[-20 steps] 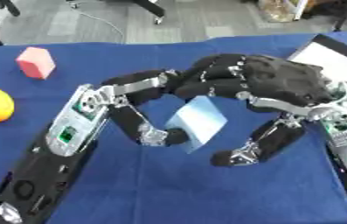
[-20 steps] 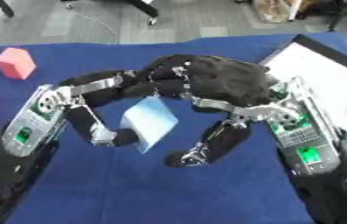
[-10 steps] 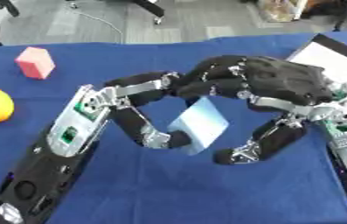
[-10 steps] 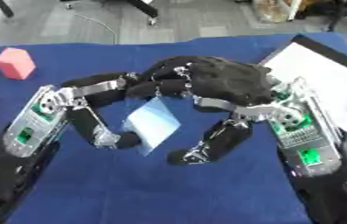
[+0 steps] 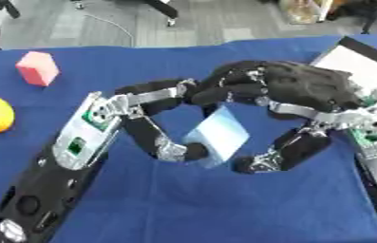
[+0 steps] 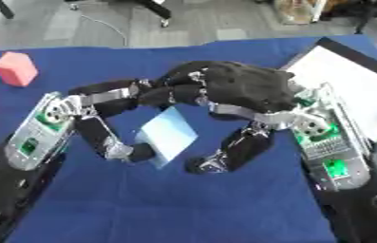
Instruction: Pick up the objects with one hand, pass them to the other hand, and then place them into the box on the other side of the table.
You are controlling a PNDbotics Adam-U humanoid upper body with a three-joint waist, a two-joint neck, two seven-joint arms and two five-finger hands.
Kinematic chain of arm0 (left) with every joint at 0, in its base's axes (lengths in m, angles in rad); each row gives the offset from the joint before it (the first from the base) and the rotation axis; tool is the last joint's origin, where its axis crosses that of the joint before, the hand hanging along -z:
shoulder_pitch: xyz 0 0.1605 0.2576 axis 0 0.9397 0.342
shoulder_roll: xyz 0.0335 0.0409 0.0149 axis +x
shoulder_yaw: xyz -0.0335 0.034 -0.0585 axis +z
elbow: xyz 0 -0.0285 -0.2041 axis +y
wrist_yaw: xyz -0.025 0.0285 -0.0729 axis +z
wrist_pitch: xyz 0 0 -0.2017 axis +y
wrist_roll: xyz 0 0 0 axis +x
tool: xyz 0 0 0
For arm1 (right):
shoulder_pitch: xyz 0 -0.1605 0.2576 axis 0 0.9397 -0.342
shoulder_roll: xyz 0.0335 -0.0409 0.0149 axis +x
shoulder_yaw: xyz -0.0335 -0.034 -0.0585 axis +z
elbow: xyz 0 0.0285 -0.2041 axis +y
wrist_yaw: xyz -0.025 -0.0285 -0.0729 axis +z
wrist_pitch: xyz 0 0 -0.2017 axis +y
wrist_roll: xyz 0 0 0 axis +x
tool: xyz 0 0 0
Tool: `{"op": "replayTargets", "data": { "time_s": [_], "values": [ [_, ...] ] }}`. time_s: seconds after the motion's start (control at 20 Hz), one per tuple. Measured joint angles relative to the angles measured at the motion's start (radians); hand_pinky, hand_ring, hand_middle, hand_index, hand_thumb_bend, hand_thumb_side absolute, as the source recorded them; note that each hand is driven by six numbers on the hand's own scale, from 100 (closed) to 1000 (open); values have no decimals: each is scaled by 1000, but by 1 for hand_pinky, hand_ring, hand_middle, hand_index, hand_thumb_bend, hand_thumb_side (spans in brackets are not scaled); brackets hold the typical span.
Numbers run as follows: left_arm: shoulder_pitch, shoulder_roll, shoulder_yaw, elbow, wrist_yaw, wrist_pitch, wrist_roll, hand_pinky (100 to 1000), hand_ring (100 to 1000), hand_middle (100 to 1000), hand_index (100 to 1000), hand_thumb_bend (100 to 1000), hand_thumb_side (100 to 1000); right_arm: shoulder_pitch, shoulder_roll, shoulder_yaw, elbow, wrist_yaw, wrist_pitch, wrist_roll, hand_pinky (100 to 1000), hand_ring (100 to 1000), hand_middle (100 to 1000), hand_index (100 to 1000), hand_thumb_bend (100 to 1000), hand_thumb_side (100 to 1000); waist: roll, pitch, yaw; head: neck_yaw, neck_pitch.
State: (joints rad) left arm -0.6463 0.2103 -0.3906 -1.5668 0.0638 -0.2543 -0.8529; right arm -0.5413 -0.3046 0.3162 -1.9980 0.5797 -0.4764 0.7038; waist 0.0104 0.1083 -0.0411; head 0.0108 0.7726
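Grey floor [image 5: 100, 23], perhaps chair legs [image 5: 162, 7].

Beyond the tabletop
Blue tabletop [image 5: 224, 209]; grey floor [image 5: 216, 21] behind it, crossed by a thin cable [image 5: 112, 23].

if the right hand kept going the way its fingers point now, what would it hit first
The right hand reaches toward the robot's left with fingers curling down, so it would most likely meet the light blue block pinched in the left hand, or that hand's fingers. Depth is unclear where the two hands overlap.
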Motion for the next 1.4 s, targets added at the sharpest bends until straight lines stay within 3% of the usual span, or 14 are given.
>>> {"op": "replayTargets", "data": {
  "time_s": [1.4],
  "values": [
    [-28, -11, -7, 27, -9, 10, 4, 787, 535, 517, 571, 255, 376, -6, -2, -7, -11, 71, -6, -6, 909, 825, 668, 813, 495, 270, -2, -1, -3, -4, 0]
  ]
}}
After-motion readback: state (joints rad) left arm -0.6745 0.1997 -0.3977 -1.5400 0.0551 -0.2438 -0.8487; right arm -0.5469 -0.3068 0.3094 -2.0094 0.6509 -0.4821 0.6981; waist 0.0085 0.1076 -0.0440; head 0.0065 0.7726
